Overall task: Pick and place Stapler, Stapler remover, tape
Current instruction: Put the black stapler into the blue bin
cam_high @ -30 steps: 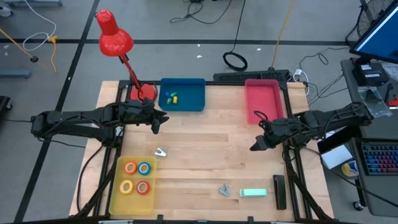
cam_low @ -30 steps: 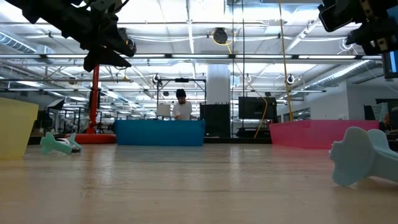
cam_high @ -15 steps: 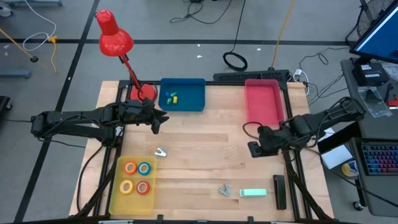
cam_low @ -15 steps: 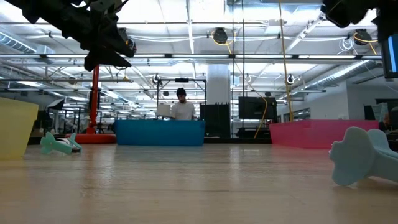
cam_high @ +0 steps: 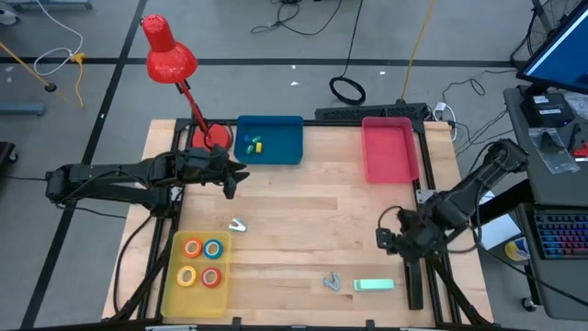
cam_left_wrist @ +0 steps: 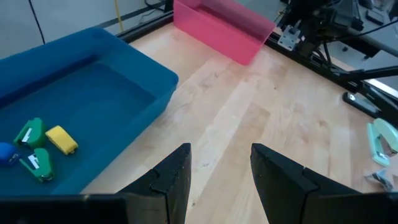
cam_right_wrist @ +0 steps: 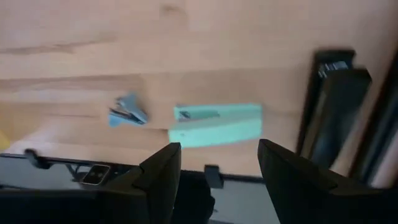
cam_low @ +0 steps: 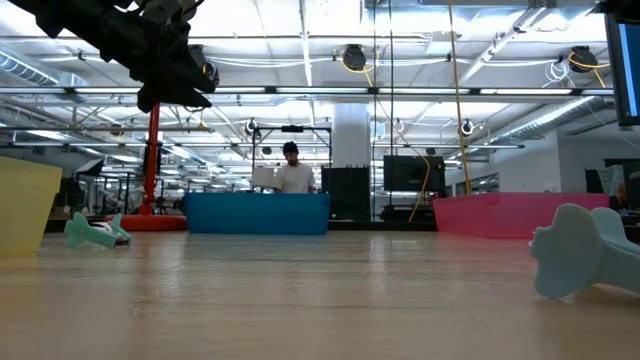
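A mint stapler point(cam_high: 374, 285) lies flat near the table's near edge, with a grey-blue stapler remover point(cam_high: 332, 281) just to its left. Both also show in the right wrist view, the stapler point(cam_right_wrist: 214, 124) and the remover point(cam_right_wrist: 127, 112). A second pale remover point(cam_high: 238, 224) lies mid-table. The orange point(cam_high: 193, 246), blue point(cam_high: 213, 247), yellow point(cam_high: 187, 275) and red point(cam_high: 212, 277) tape rolls lie in a yellow tray point(cam_high: 172, 276). My right gripper point(cam_high: 384, 241) is open and hangs above the table, just on the far side of the stapler. My left gripper point(cam_high: 234, 175) is open and waits by the blue tray point(cam_high: 285, 152).
A black stapler point(cam_high: 412, 280) lies along the table's right frame, next to the mint one. The pink tray point(cam_high: 389, 149) sits at the far right. The blue tray holds small green and yellow bits point(cam_left_wrist: 37, 146). A red lamp point(cam_high: 170, 55) stands at the far left corner.
My right gripper has travelled from beside the pink tray toward the table's near edge, ending just on the far side of the mint stapler, and has left the low view. My left arm has kept still.
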{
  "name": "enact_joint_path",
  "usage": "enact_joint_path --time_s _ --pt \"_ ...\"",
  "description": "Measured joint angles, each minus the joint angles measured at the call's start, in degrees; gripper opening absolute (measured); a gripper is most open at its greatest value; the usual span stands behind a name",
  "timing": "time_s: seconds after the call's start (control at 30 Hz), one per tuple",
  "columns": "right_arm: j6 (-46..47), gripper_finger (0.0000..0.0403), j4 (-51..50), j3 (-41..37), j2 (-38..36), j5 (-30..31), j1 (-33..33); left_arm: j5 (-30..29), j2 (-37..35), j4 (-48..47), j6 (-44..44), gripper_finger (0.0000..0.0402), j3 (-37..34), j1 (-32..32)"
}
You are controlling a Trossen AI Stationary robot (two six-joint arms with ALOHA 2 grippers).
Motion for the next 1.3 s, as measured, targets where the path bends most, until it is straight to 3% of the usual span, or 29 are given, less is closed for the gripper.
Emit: enact_joint_path --time_s 0.37,0.77,1.03,1.3 --pt "7.6 0.0206 0.3 0.0 4.2 -15.0 4.9 -1.7 0.0 0.0 1.7 0.0168 0.0 0.0" --pt "8.8 0.0208 -4.3 -0.3 7.0 -16.4 6.7 -2.2 0.0 -0.2 1.9 0.0168 0.0 0.0" --pt "8.5 0.0207 0.0 -6.2 7.3 -16.5 6.3 -2.2 0.0 -0.2 1.9 0.0168 0.0 0.0" --pt "8.0 0.0208 7.5 -13.5 7.3 -24.0 6.3 -2.2 0.0 -0.2 1.8 0.0168 0.0 0.0"
